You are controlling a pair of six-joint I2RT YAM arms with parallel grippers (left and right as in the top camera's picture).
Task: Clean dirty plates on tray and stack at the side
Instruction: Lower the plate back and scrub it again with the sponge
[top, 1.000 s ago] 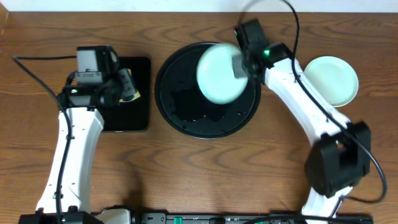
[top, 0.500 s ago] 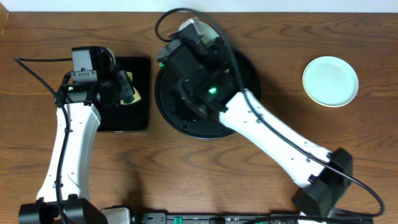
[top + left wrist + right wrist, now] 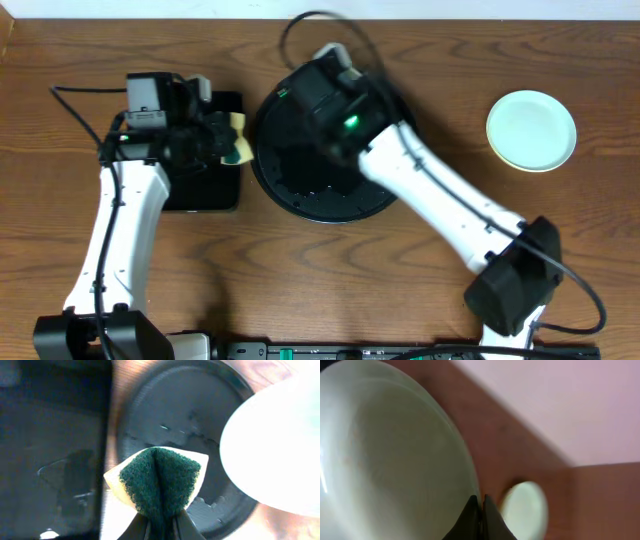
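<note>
My right gripper (image 3: pixel 481 502) is shut on the rim of a pale light-blue plate (image 3: pixel 395 460) and holds it tilted over the back left of the round black tray (image 3: pixel 300 195). In the overhead view the right arm hides that plate. It also shows in the left wrist view (image 3: pixel 275 445), above the tray (image 3: pixel 175 415). My left gripper (image 3: pixel 161 525) is shut on a green-and-yellow sponge (image 3: pixel 160 480), which the overhead view shows at the tray's left rim (image 3: pixel 235 140). Another pale plate (image 3: pixel 531 130) lies on the table at the right and also shows in the right wrist view (image 3: pixel 522 510).
A smaller rectangular black tray (image 3: pixel 205 190) lies left of the round tray, under my left arm; its wet surface shows in the left wrist view (image 3: pixel 50 460). The right arm (image 3: pixel 440 200) stretches across the table from the front right.
My right arm has swung the plate from the tray's right side to its back left. My left gripper has moved right with the sponge, from the rectangular tray to the round tray's rim.
</note>
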